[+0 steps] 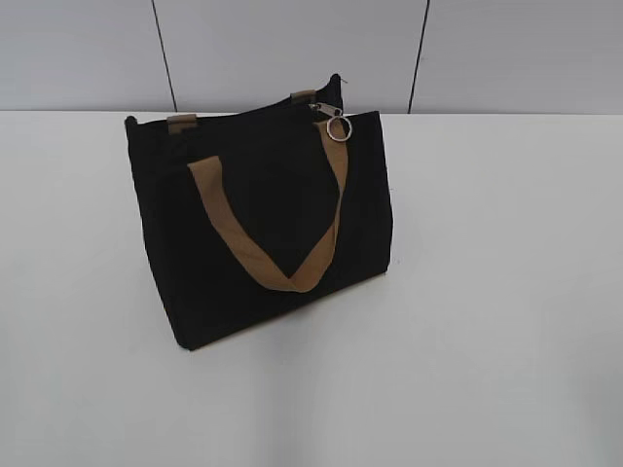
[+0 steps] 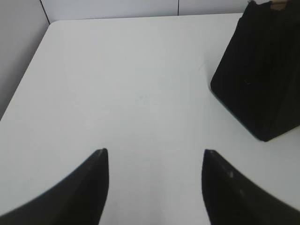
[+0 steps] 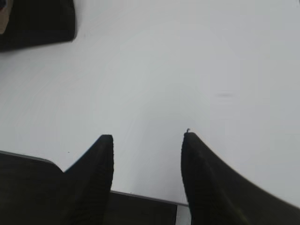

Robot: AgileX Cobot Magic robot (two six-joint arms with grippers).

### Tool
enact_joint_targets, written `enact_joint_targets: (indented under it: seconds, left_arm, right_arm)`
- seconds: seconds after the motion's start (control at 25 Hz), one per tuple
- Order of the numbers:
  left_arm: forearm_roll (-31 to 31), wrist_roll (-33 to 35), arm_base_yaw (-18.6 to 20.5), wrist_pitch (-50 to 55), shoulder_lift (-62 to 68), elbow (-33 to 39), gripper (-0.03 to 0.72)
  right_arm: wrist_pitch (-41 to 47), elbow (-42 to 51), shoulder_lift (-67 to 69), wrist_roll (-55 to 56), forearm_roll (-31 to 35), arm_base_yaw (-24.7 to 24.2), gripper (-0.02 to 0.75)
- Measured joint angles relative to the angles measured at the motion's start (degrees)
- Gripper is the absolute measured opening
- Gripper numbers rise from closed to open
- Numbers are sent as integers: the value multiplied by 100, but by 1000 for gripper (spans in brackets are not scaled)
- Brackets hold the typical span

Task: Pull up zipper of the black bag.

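Note:
The black bag stands upright on the white table, with a tan strap handle hanging down its front. The silver zipper pull with its ring hangs at the bag's top right end. Neither gripper shows in the exterior view. My left gripper is open and empty over bare table, with the bag off to its upper right. My right gripper is open and empty over bare table, with a corner of the bag at its upper left.
A grey panelled wall runs behind the table. The table's front edge shows under the right gripper. The table's left edge and far corner show in the left wrist view.

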Motion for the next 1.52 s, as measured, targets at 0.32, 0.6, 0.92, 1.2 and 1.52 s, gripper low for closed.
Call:
enact_joint_targets:
  seconds: [0.32, 0.6, 0.92, 1.2, 1.52]
  left_arm:
    - [-13, 0, 0, -5, 0, 0, 468]
    - [-18, 0, 0, -5, 0, 0, 468]
    - [-31, 0, -78, -5, 0, 0, 468]
    - [-34, 0, -91, -5, 0, 0, 468]
    - [-34, 0, -91, -5, 0, 0, 467]
  right_arm:
    - [8, 1, -373, 41, -29, 0, 361]
    - [8, 1, -374, 119, -73, 0, 361]
    - [8, 1, -374, 130, -77, 301, 361]
    - [8, 1, -374, 285, -56, 360, 361]
    - [8, 1, -374, 485, -13, 360, 361]
